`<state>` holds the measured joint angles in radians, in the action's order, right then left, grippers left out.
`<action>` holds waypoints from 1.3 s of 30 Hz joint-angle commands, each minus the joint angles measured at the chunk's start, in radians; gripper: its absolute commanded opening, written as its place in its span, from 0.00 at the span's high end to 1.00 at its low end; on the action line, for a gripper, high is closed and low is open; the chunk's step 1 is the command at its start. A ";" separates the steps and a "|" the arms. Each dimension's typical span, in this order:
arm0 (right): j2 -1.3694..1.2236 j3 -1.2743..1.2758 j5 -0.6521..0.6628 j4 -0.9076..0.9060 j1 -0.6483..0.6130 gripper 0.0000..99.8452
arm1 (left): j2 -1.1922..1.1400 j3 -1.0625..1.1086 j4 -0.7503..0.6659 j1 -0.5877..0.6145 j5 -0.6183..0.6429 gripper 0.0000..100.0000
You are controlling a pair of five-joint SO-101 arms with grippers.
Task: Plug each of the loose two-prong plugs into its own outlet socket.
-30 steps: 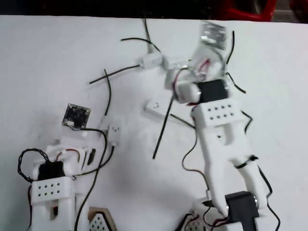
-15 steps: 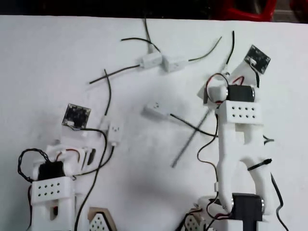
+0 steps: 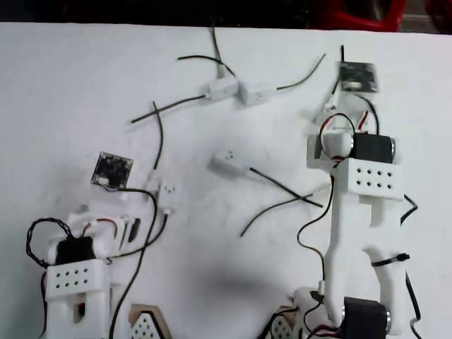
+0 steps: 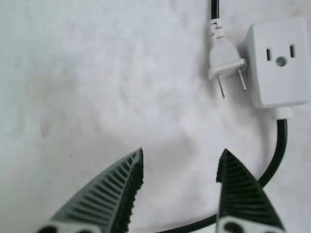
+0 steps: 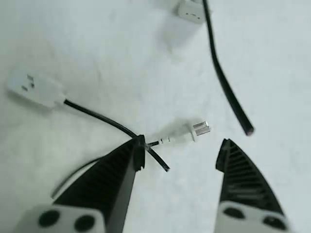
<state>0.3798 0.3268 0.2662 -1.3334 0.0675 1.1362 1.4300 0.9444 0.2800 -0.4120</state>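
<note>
Right wrist view: centre plug (image 5: 187, 131), white, two-prong, lying flat on the table (image 3: 70, 85) with its prongs turned away from the centre socket (image 5: 33, 87), well apart from it. The socket's black cable (image 5: 107, 121) crosses the plug's own lead close to one finger. The right gripper (image 5: 182, 141) is spread wide and empty, poised over the plug so that it lies under the gap, nearer one finger than the other. Judged a stance for picking the plug up, since it must be lifted and turned round before it can meet the slots. Left wrist view: side plug (image 4: 224, 57), white, lying just beside the side socket (image 4: 278, 60) and seemingly touching its edge. Its prongs are bare and not in the slots, and the socket lies face up. The left gripper (image 4: 182, 154) is released and empty, standing off from this pair, so this mating looks not yet begun. High view adds the layout that the wrist cameras lack. A joined pair (image 3: 239, 90) lies at the far side of the table, judged already plugged, with the centre socket mid-table and the side socket toward the left arm (image 3: 78, 272). It cannot resolve prongs or slots, and the right arm (image 3: 364, 180) covers its own jaws. Only the wrist views settle each plug's heading and the fingers' spread.
</note>
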 commanded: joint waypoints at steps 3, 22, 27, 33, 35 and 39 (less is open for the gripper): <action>-0.021 -0.008 0.523 -0.073 0.025 0.77 | 0.018 -0.003 -0.023 0.010 -0.008 0.75; -0.302 -0.014 1.341 -0.082 0.087 0.77 | 0.018 -0.002 -0.025 0.010 -0.008 0.75; -0.403 -0.014 1.341 0.013 0.099 0.77 | 0.018 -0.002 -0.025 0.010 -0.008 0.75; -0.504 -0.014 1.341 0.094 0.099 0.77 | 0.018 -0.002 -0.025 0.010 -0.008 0.75; -0.530 -0.014 1.341 0.125 0.101 0.77 | 0.018 -0.002 -0.025 0.010 -0.008 0.75; -0.596 -0.014 1.341 0.182 0.114 0.78 | 0.018 -0.002 -0.025 0.010 -0.008 0.75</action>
<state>-0.2033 0.3268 1.5980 -1.1876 0.1657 1.1362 1.4346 0.9413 0.2800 -0.4120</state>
